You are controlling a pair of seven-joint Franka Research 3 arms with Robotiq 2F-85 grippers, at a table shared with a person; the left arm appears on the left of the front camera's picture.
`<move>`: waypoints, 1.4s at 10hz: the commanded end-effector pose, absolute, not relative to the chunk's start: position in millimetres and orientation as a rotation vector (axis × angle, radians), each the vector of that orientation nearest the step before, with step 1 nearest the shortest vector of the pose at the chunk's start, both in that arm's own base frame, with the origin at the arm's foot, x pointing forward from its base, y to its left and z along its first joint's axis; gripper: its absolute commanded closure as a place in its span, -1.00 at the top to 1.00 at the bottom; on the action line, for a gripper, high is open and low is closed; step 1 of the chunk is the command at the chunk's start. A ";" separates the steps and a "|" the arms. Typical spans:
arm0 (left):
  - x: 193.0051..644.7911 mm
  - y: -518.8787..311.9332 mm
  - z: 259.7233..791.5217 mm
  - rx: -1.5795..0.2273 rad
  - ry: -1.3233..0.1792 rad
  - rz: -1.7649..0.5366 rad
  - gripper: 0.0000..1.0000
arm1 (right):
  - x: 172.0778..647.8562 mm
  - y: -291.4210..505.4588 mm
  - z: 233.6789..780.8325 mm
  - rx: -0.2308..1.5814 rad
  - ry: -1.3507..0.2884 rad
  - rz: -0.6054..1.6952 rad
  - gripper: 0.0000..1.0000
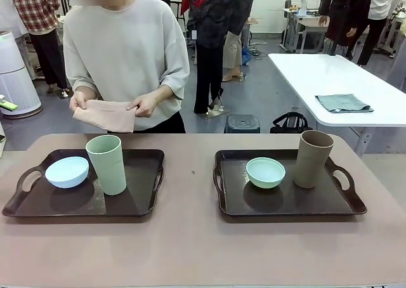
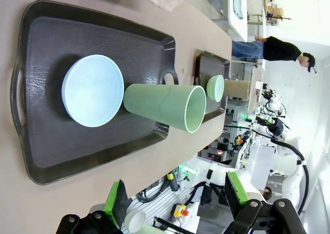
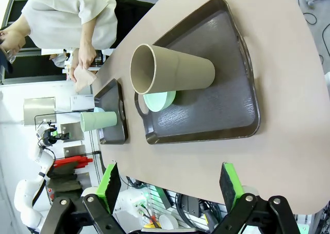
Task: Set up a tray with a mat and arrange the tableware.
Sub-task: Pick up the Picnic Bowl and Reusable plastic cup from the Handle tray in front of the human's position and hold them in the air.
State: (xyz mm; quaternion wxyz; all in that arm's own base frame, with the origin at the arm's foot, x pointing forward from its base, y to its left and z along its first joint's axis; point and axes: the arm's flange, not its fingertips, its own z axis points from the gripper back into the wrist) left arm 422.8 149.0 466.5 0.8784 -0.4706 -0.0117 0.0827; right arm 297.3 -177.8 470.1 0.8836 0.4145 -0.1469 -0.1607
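- Your left gripper (image 2: 175,185) hung over the near edge of the table (image 1: 190,250), on the left tray's side. Its green-padded fingers stood wide apart with nothing between them.
- Your right gripper (image 3: 168,173) was in the same state, with fingers spread and nothing clamped. It hung above the near edge by the right tray.
- Two dark handled trays lay side by side on the brown table, well apart from each other.
- On the left tray (image 1: 141,189), the pale blue bowl (image 1: 66,172) sat toward the left handle. The light green cup (image 1: 106,164) stood upright just beside it, on the bowl's right. They were too close for me to tell whether they touched.
- On the right tray (image 1: 285,207), the mint green bowl (image 1: 266,172) sat near the middle. The tan-brown cup (image 1: 313,159) stood upright near it, toward the right handle.
- All four pieces rested straight on the tray surfaces.
- A person stood at the far side, behind the left tray, holding a folded pinkish-beige mat (image 1: 104,115). The person's right hand (image 1: 80,101) held one end and the person's left hand (image 1: 146,104) the other. The mat was clear of the table.
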 end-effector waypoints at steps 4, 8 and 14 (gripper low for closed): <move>423.3 149.7 467.1 -0.992 -0.030 0.170 1.00 | 299.7 -178.7 468.4 0.887 -0.314 -0.321 1.00; 423.3 149.7 467.1 -0.992 -0.030 0.170 1.00 | 299.7 -178.7 468.4 0.887 -0.314 -0.321 1.00; 423.3 149.7 467.1 -0.992 -0.030 0.170 1.00 | 299.7 -178.7 468.4 0.887 -0.314 -0.321 1.00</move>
